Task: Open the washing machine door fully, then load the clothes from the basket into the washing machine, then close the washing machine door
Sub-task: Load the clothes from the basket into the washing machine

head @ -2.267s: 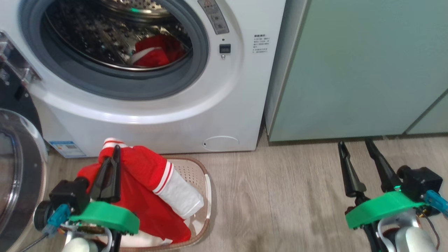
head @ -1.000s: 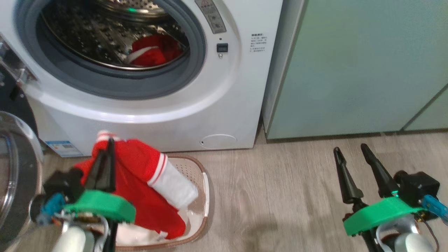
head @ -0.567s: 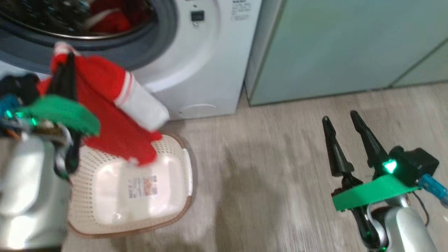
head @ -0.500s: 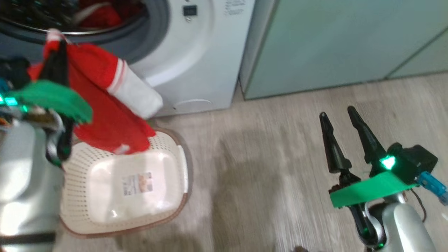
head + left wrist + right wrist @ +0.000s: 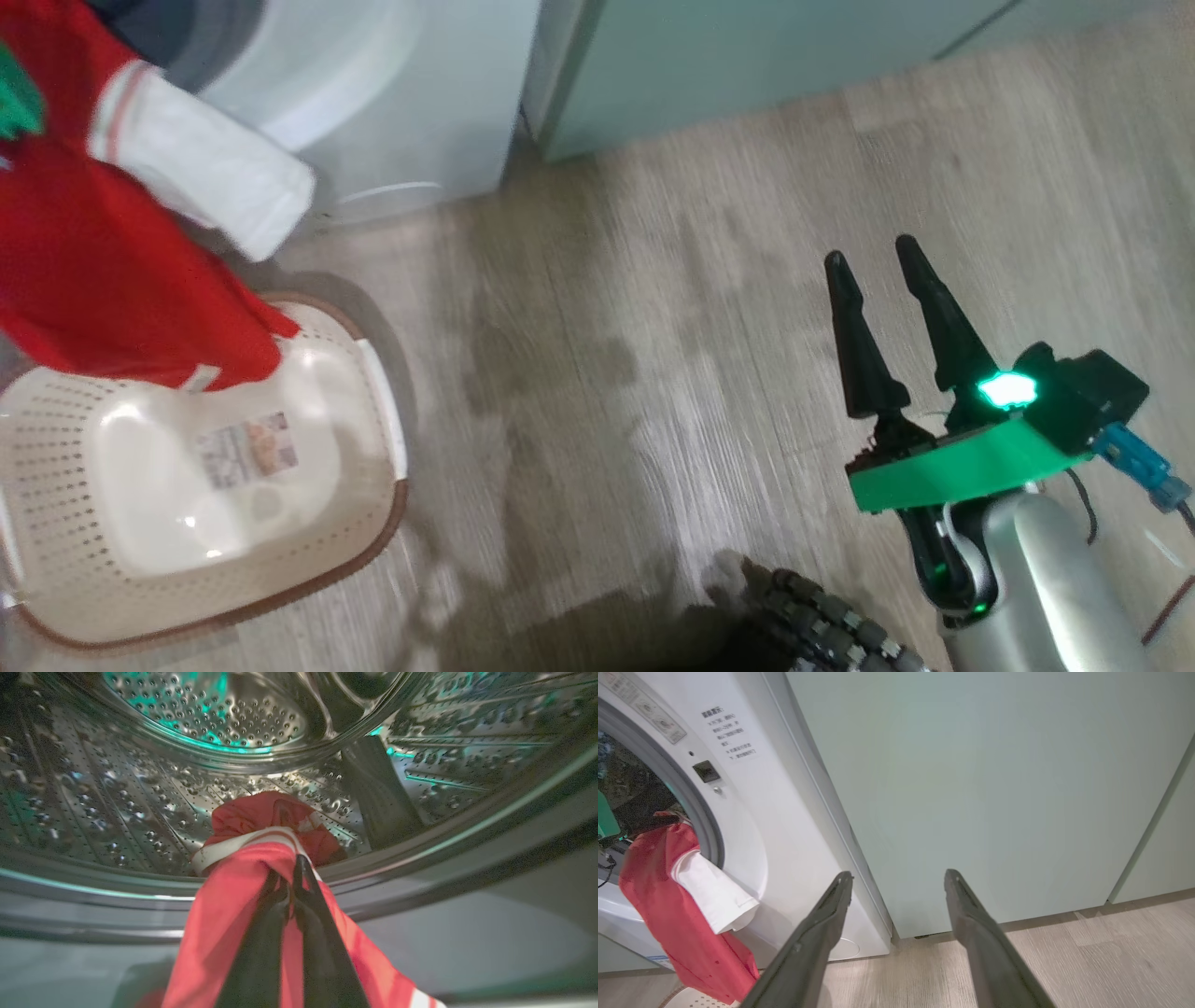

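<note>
My left tool (image 5: 288, 870) clamps one red garment (image 5: 219, 919) at the drum (image 5: 205, 714) mouth; a second red garment (image 5: 261, 812) lies inside. One basket (image 5: 42, 523); my right tool (image 5: 870, 248) gapes empty.

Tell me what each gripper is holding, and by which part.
The left gripper pinches the red garment by its white-striped edge; the right gripper holds nothing.

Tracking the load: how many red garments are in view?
2: a bunched garment inside the drum; a second garment hanging from the left gripper. More may be hidden.
</note>
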### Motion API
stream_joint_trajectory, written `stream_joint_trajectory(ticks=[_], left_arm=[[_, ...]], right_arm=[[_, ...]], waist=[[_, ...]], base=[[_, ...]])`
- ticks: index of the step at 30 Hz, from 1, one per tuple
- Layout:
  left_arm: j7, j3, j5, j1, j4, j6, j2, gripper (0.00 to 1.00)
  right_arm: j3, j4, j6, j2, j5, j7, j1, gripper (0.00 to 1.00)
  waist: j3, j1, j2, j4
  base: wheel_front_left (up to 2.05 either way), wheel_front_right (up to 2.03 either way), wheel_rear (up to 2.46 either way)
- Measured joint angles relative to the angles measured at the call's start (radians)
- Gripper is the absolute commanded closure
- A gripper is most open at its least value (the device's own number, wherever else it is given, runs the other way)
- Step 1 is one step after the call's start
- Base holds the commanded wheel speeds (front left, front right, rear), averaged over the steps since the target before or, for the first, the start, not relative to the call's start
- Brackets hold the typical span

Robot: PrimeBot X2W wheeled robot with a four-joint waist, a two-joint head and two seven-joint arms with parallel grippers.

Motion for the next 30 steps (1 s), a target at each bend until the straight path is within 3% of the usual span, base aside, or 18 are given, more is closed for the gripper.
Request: stream_joint_trajectory(ticks=[8, 15, 25, 30], left_arm=[[0.105, 0.013, -0.012, -0.160, 0.101, -0.002, 0.076, 1.00], [0.110, -0.027, 0.060, -0.247, 0.100, 0.004, 0.170, 1.00], [-0.075, -0.056, 0.135, -0.373, 0.029, 0.012, 0.231, 1.00], [-0.252, -0.065, 0.166, -0.408, 0.008, 0.012, 0.245, 1.00]], right_arm=[[0.045, 0.025, 0.000, 0.000, 0.033, -0.018, -0.047, 0.00], [0.062, 0.016, 0.000, 0.000, 0.059, -0.020, -0.074, 0.00], [0.072, -0.010, 0.000, 0.000, 0.077, -0.020, -0.078, 0.00], [0.075, -0.016, 0.000, 0.000, 0.078, -0.020, -0.093, 0.00]], waist=[[0.092, 0.0000, 0.0000, -0.064], [0.155, 0.0000, 0.0000, -0.109], [0.221, 0.0000, 0.0000, -0.148], [0.238, 0.0000, 0.0000, -0.153]], base=[[0.00, 0.00, 0.00], [0.00, 0.00, 0.00], [0.00, 0.00, 0.00], [0.00, 0.00, 0.00]])
